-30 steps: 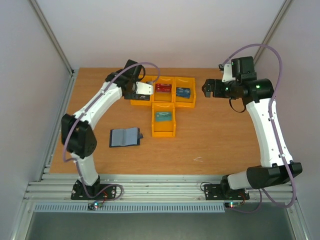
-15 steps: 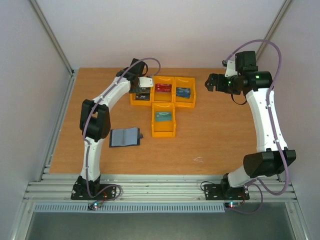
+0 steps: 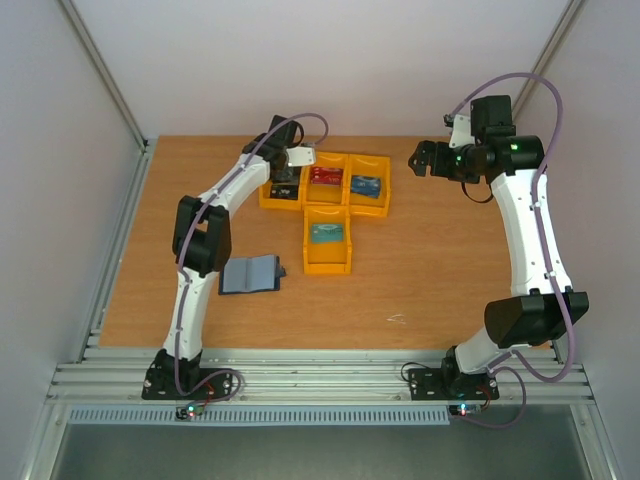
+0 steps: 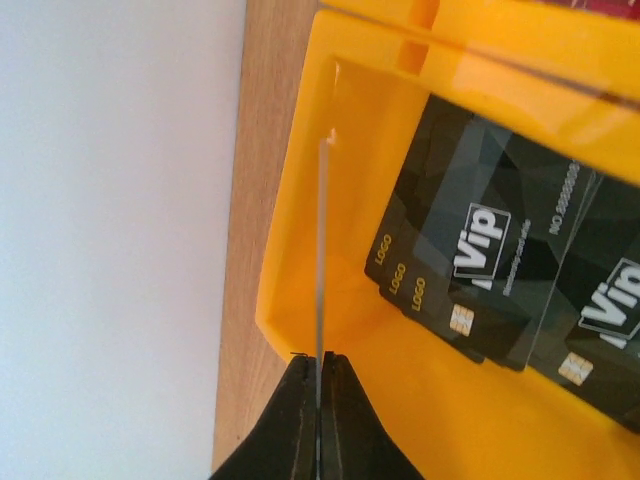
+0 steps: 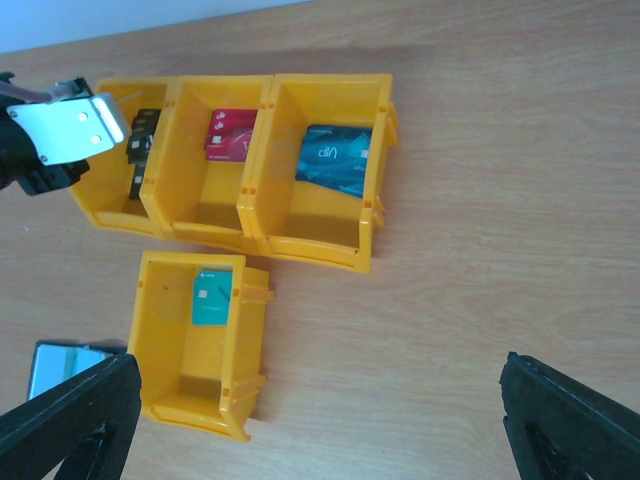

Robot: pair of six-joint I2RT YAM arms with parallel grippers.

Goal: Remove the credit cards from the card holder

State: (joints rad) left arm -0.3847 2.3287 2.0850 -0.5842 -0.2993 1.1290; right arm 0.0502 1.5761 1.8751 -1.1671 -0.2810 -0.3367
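Top view first: the left gripper (image 3: 284,175) is out over the far-left yellow bin (image 3: 272,205) in a row of three. A fourth bin (image 3: 327,262) sits just in front of the middle one. The card holder (image 3: 250,274) lies open on the table (image 3: 430,270), close by the left arm and just to the left of the fourth bin. Over on the other side, the right gripper (image 3: 414,160) hangs to the right of the row, touching nothing.

On to the left wrist view: the fingers are pressed tight on a thin card (image 4: 321,250), and we see it edge-on, a bare line inside the bin near its wall. Its face is turned away, so its colour and print are hard to call from here. Beside it, black cards (image 4: 470,250) with white VIP lettering lie overlapped on the bin floor.

Now the right wrist view: these fingers are spread wide, with only wood grain between them. The bins lie ahead on the table. The black cards are in the left bin, red cards (image 5: 230,135) in the middle, and a blue card (image 5: 335,160) marked VIP on the right. A teal card (image 5: 210,298) is in the fourth bin. A corner of the card holder peeks out at the lower left, partly behind one finger.
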